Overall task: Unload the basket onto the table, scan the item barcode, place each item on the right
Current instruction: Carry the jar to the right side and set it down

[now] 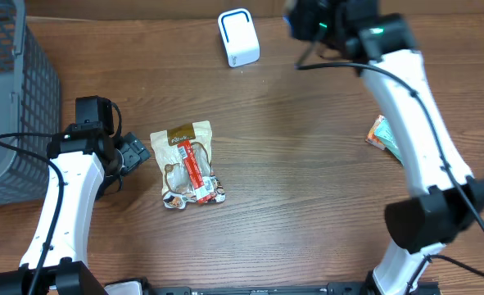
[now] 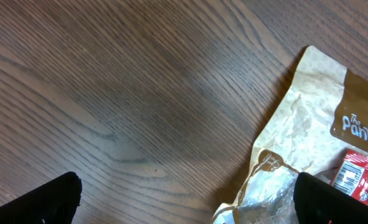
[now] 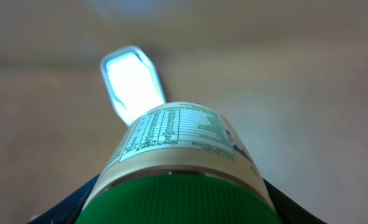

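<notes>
My right gripper (image 3: 180, 208) is shut on a jar (image 3: 177, 140) with a green ribbed lid and a pale label; its nutrition panel faces the camera. Beyond the jar's far end the white scanner (image 3: 132, 78) glows, blurred. In the overhead view this gripper (image 1: 315, 23) hangs at the back of the table, right of the scanner (image 1: 238, 37). No barcode shows on the jar. My left gripper (image 2: 190, 205) is open low over the wood, its right finger (image 2: 339, 199) over the edge of a brown snack pouch (image 2: 314, 143).
The snack pouch (image 1: 188, 164) lies flat at centre left, beside the left gripper (image 1: 135, 154). A grey mesh basket (image 1: 12, 98) stands at the far left. A small green and orange packet (image 1: 382, 135) lies partly under the right arm.
</notes>
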`<state>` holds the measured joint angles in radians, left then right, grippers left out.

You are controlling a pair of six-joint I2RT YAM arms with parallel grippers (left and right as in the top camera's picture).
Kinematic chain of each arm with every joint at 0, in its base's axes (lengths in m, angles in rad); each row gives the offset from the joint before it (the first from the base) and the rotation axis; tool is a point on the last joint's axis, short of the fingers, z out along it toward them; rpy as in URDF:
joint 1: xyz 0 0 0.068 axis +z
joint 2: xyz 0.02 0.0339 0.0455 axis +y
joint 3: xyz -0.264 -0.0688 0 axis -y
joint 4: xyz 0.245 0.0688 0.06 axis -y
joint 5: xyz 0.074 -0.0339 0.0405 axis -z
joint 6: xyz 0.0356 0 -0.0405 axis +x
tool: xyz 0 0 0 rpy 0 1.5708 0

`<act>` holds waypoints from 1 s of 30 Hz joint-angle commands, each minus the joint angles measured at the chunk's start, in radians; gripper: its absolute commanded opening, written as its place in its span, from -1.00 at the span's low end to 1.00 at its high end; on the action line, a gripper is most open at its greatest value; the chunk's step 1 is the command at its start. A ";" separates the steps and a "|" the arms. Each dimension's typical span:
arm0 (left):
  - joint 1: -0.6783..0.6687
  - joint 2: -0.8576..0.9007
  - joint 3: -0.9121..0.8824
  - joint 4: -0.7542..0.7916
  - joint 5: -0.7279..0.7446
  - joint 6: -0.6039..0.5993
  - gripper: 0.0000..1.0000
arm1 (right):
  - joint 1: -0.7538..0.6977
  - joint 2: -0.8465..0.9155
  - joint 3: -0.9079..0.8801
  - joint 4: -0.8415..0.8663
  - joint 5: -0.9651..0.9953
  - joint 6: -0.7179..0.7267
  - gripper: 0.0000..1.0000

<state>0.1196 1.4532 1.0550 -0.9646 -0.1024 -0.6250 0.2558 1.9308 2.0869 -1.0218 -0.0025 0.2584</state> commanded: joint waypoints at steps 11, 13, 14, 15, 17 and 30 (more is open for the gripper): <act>0.002 -0.002 0.000 0.001 -0.012 0.013 1.00 | -0.124 0.080 -0.202 -0.382 0.009 -0.001 -0.58; 0.002 -0.002 0.000 0.001 -0.012 0.012 1.00 | -0.132 0.080 -0.266 -0.335 0.013 -0.001 -0.57; 0.002 -0.002 0.000 0.001 -0.012 0.013 1.00 | -0.137 0.080 -0.309 -0.301 0.021 -0.001 -0.56; 0.002 -0.002 0.000 0.001 -0.012 0.013 1.00 | -0.141 0.080 -0.337 -0.277 0.029 -0.001 -0.56; 0.002 -0.002 0.000 0.001 -0.012 0.012 1.00 | -0.146 0.080 -0.401 -0.223 0.047 -0.001 -0.54; 0.002 -0.002 0.000 0.001 -0.012 0.013 1.00 | -0.156 0.080 -0.543 -0.090 0.123 -0.006 0.15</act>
<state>0.1196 1.4532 1.0550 -0.9642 -0.1024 -0.6250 0.1047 2.0216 1.5459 -1.1152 0.0933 0.2573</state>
